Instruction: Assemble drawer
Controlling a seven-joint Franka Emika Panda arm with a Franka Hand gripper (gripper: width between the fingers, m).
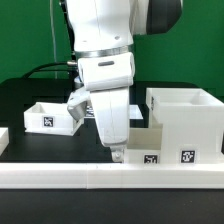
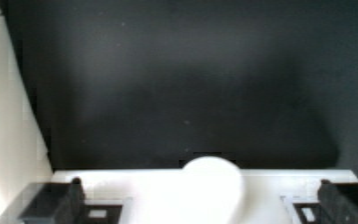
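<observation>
The drawer's large hollow white shell (image 1: 186,120) stands at the exterior view's right. One white knobbed tray (image 1: 148,150) with black-and-white tags lies right at its left side, and a second tray (image 1: 46,118) stands at the back left. My gripper (image 1: 118,151) points down at the near tray's left end. In the wrist view the gripper (image 2: 197,206) is open: one dark finger (image 2: 55,202) and the other finger (image 2: 343,200) stand wide apart on either side of the tray's white front (image 2: 140,190), with its round knob (image 2: 211,176) between them. Whether the fingers touch the tray is unclear.
A long low white rail (image 1: 110,176) runs along the black table's front edge and shows as a white strip (image 2: 2,110) in the wrist view. Bare black table (image 2: 194,80) lies beyond the tray. Cables run behind the arm.
</observation>
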